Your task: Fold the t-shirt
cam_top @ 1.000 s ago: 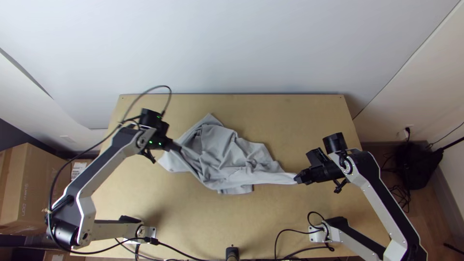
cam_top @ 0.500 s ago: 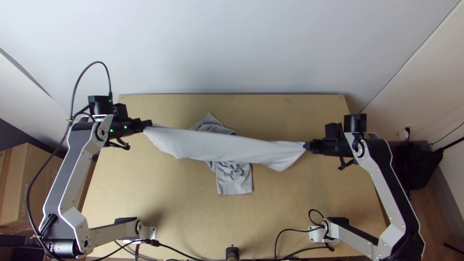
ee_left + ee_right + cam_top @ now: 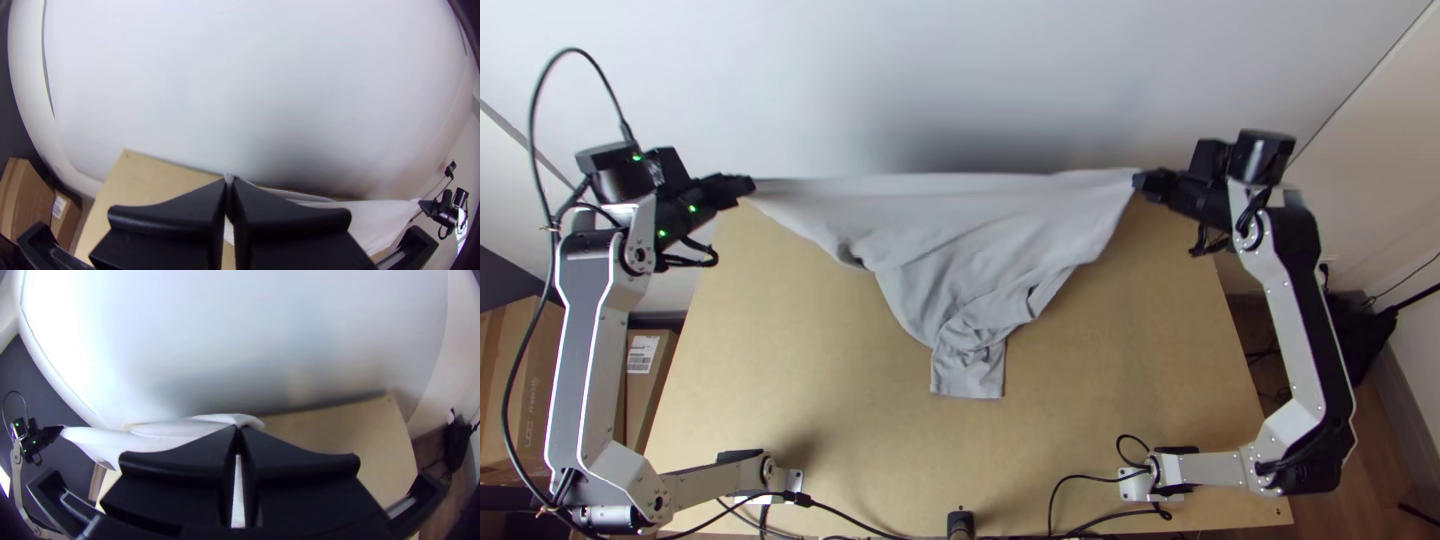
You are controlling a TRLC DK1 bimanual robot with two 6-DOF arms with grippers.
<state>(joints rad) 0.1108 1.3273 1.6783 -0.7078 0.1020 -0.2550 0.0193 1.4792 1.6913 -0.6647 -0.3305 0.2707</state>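
Note:
Stretched between the two grippers, the grey t-shirt [image 3: 970, 235] has a taut upper edge near the table's far side. It narrows downward in folds to a bunched end on the table. My left gripper [image 3: 750, 186] is shut on its left upper corner; in the left wrist view the left gripper [image 3: 229, 185] pinches a bit of pale cloth. My right gripper [image 3: 1140, 182] is shut on the opposite corner, and in the right wrist view cloth runs from the right gripper [image 3: 239, 432] toward the other arm.
The wooden table [image 3: 810, 420] shows bare wood on both sides of the cloth. A white wall [image 3: 960, 80] stands behind its far edge. Cardboard boxes [image 3: 530, 390] are on the floor at the left, and a black bag [image 3: 1360, 330] lies off the right side.
Both grippers have moved apart and up the picture, holding the shirt's corners. The cloth has gone from a bunched heap to a wide stretched sheet, with its lower end still on the table.

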